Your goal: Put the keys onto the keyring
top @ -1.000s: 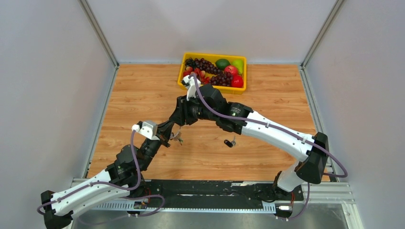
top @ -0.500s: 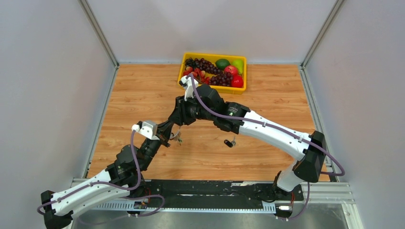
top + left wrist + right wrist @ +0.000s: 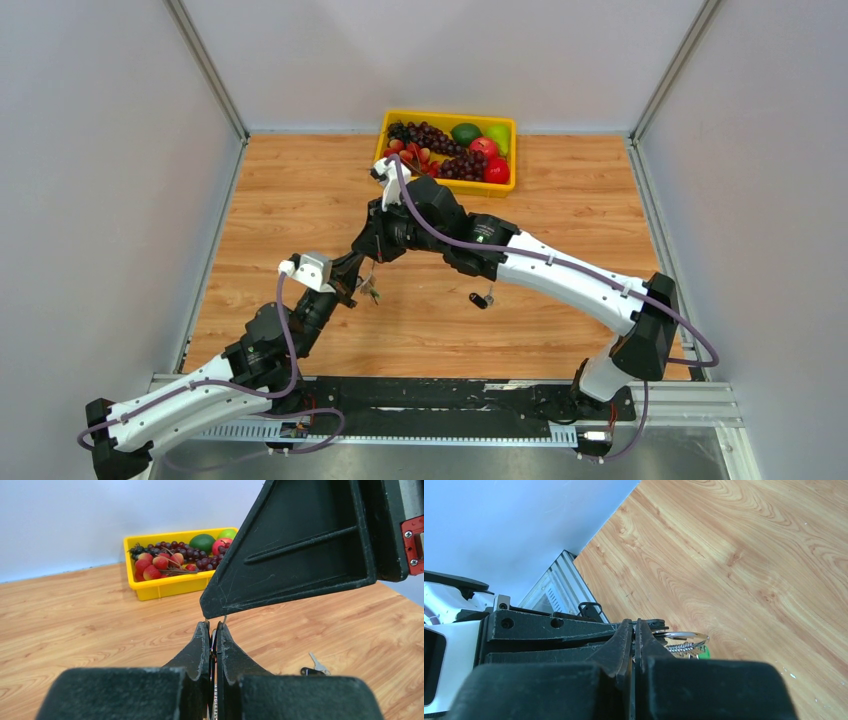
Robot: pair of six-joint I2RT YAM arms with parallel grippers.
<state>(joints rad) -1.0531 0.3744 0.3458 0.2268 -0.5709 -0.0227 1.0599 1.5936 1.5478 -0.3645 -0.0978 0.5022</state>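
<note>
Two robot arms reach from the near edge of a wooden table [image 3: 290,190] and meet over its middle. The left gripper [image 3: 212,630] has its fingers pressed together, with only a sliver of metal showing between them. It seems to pinch the ring [image 3: 685,636], holding it up off the wood so the other arm can work on it.

The right gripper [image 3: 634,627] comes in from the opposite side, tip to tip with the left. Its fingers are also pressed flat together, right at the ring. Whether they nip the ring's wire, a key or nothing cannot be told, because the fingers hide the contact.

Just past the tips the ring's silver loop sticks out, with a short coiled spring [image 3: 681,647] under it. A green key [image 3: 704,652] hangs below, apparently already threaded on. A grip this close is likely meant to steady the ring or pry its coil open for the next key.

Further right, well apart from both grippers, a black key [image 3: 480,299] lies flat on the table, not yet on the ring. It probably goes on next.

At the far edge sits a yellow tray [image 3: 445,187] of fruit [image 3: 470,150], with dark grapes and red and green pieces. It seems to play no part in the task.
</note>
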